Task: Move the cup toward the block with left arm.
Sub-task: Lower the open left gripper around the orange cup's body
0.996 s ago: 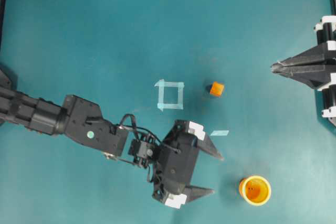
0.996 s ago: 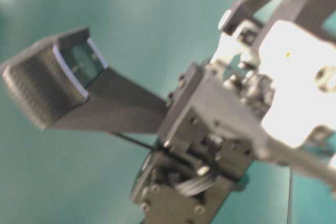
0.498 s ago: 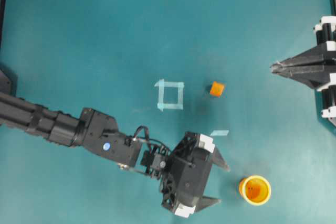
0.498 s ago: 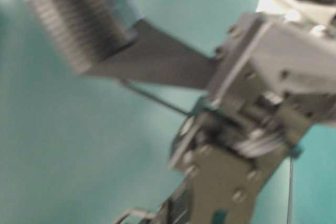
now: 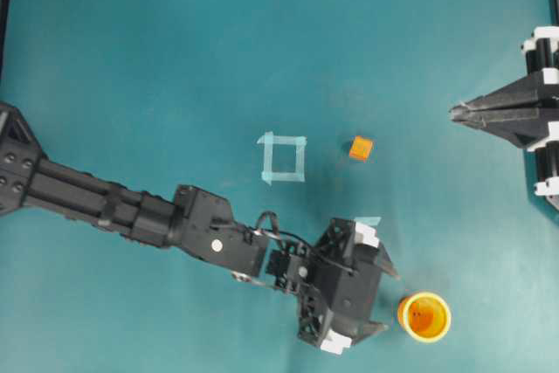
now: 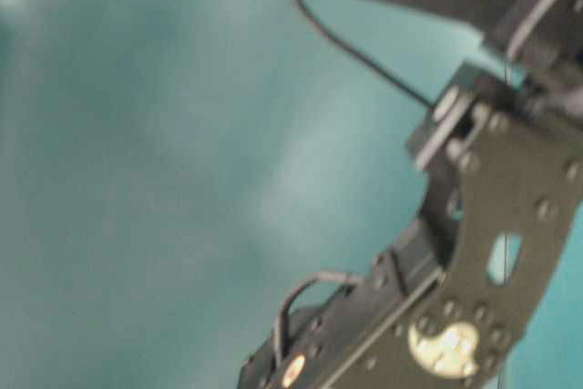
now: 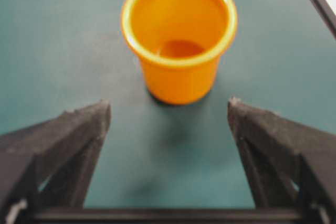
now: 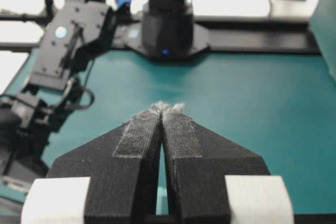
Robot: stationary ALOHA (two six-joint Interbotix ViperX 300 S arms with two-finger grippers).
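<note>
Reaching in from 9 o'clock, the left arm (image 5: 131, 210) stretches long across the teal table (image 5: 175, 58) toward 4 o'clock. Left gripper (image 5: 389, 301) jaws spread wide, nothing between them, tips just beside the cup (image 5: 424, 316) on its 9 o'clock side, contact unclear from overhead. Pale tape square (image 5: 282, 157) sits mid-table; tape strip (image 5: 368, 221) partly under the gripper's upper white block. Block (image 5: 361, 147), tiny orange cube, lies at 3 o'clock of the square, well apart from the cup, at about 11 o'clock of it. Cup: small, round, orange, yellowish rim, upright, mouth up, empty, at the table's 5 o'clock. Wrist view: cup (image 7: 178, 35) centred ahead of the fingers (image 7: 63, 145), not yet between them. Right gripper (image 5: 454, 112) at 3 o'clock, pads pressed together.

Versus a second ago: left arm extended further toward 4 o'clock, gripper closer to the cup, jaws unchanged. Cup, block, right gripper unmoved. Table-level view blurred, only arm links.
</note>
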